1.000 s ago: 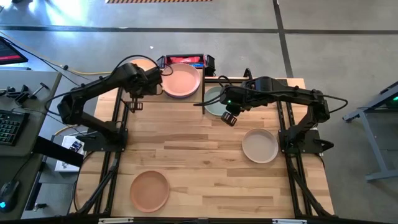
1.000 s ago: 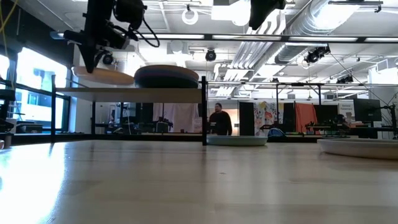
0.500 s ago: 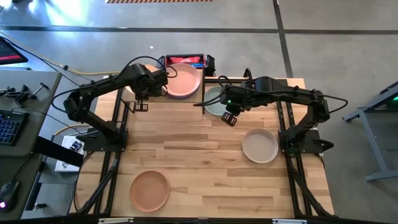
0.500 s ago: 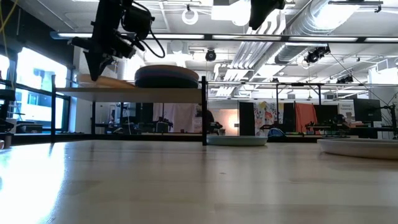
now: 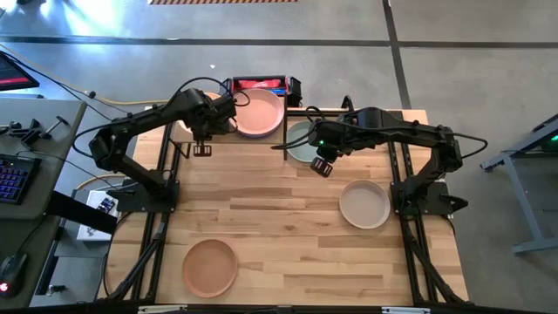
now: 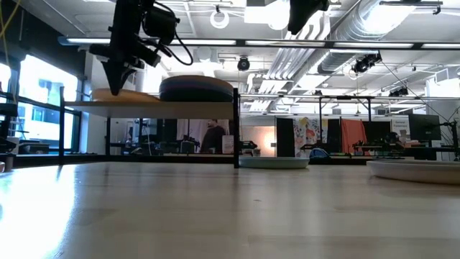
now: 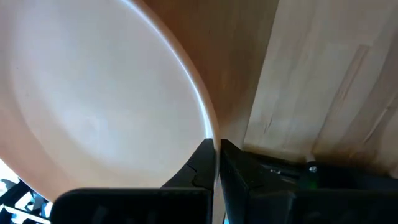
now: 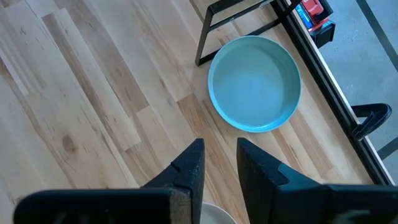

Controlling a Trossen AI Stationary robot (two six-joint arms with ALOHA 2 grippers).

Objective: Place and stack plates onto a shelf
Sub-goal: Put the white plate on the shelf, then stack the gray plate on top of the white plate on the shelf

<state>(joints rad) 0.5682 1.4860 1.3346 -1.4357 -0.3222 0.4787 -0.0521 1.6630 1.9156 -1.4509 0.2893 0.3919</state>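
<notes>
My left gripper (image 7: 216, 163) pinches the peach plate's (image 7: 99, 106) rim over the shelf's (image 6: 147, 108) far-left end; stiff, light, slippery, so rim grips suit. Right gripper (image 8: 219, 163), fingers apart, hovers near the pale grey-green plate (image 8: 255, 83).

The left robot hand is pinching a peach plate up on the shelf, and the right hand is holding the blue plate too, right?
Not quite. The left gripper is pinching the peach plate on the shelf. The right gripper, though, holds nothing: the right wrist view shows its fingers apart, hovering above the table, with the pale blue plate lying untouched beyond them.
</notes>
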